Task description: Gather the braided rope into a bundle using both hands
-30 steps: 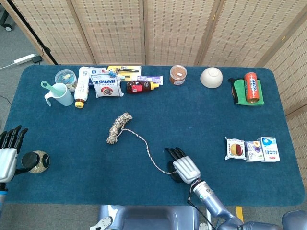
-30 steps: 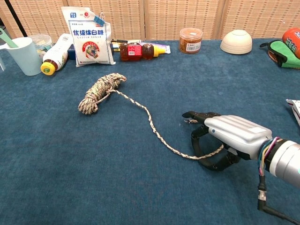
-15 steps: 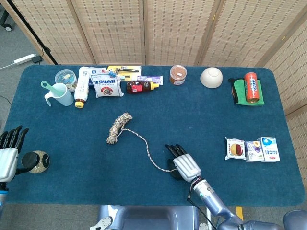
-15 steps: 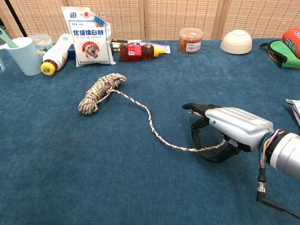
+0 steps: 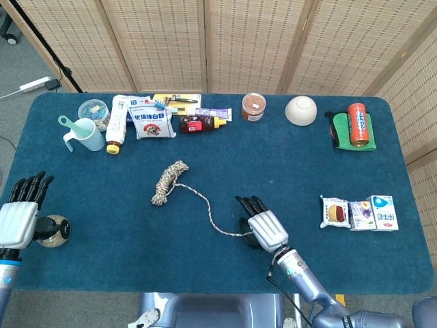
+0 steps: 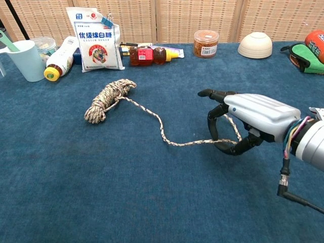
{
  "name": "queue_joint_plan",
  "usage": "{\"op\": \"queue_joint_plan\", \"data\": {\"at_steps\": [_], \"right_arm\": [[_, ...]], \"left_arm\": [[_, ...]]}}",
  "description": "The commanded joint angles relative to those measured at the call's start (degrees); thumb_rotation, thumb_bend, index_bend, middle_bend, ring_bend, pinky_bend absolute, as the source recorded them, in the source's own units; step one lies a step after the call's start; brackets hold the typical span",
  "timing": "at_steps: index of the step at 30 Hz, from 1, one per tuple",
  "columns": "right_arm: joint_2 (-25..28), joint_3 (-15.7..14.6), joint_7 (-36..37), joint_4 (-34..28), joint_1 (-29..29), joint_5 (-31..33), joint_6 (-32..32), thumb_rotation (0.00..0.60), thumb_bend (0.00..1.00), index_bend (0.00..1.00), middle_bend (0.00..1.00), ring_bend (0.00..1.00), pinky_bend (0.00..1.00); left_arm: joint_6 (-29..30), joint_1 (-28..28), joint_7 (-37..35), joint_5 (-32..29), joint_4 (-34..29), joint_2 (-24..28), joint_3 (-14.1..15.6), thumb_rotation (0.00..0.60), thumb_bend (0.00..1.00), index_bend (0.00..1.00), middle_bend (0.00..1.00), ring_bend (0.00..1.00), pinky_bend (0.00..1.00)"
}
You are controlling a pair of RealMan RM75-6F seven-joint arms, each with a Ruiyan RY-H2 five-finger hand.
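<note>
While the braided rope (image 5: 169,183) is lying mostly coiled near the surface's (image 5: 287,160) middle, its loose tail is trailing from the coil to the right hand (image 5: 263,230), which is curling around the end; the left hand (image 5: 19,220) is hovering well left of the coil, fingers spread, holding nothing. Seen from the chest, the right hand (image 6: 248,123) is hooking the tail (grip looks loose). Feeding slack steadily toward the coil should avoid tugging it apart.
</note>
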Motion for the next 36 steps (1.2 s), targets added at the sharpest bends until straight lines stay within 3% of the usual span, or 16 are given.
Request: {"op": "queue_joint_plan", "data": {"at_steps": [1,6,13,18,28,36], "right_arm": [[1.4,1.0,-0.5,-1.5,0.2,0.7,0.5,0.600,0.43,0.64,0.00,0.00,0.00],[3.6,2.8,-1.0,-3.7,0.4,2.1,1.3,0.600,0.43,0.64,0.00,0.00,0.00],[6.0,4.1,-3.3,-5.5,0.6,3.5,2.1,0.600,0.43,0.65,0.00,0.00,0.00],[7.5,4.7,-4.5,-7.5,0.6,4.4,3.0,0.600,0.43,0.65,0.00,0.00,0.00],[8.9,4.0,-3.7,-8.2,0.1,4.6,4.0,0.600,0.43,0.65,0.00,0.00,0.00],[10.0,4.2,-0.9,-7.0,-0.1,5.2,4.1,0.600,0.43,0.65,0.00,0.00,0.00]], "left_arm": [[-2.0,-3.6,-3.5,5.1,-0.2,1.1,-0.9,0.600,0.10,0.00,0.00,0.00,0.00],[-7.1,-7.9,-1.2,2.1,-2.5,1.4,-3.2,0.600,0.10,0.00,0.00,0.00,0.00],[-16.2,-14.5,-7.7,-1.7,-2.0,-1.7,-5.7,0.600,0.10,0.00,0.00,0.00,0.00],[-22.9,-20.0,-1.4,-13.6,-2.0,-8.8,-8.1,0.600,0.10,0.00,0.00,0.00,0.00],[-21.4,-30.1,16.6,-35.4,5.0,-25.5,-10.1,0.600,0.10,0.00,0.00,0.00,0.00],[-18.4,-34.2,21.6,-44.6,10.4,-33.2,-11.5,0.600,0.10,0.00,0.00,0.00,0.00]]}}
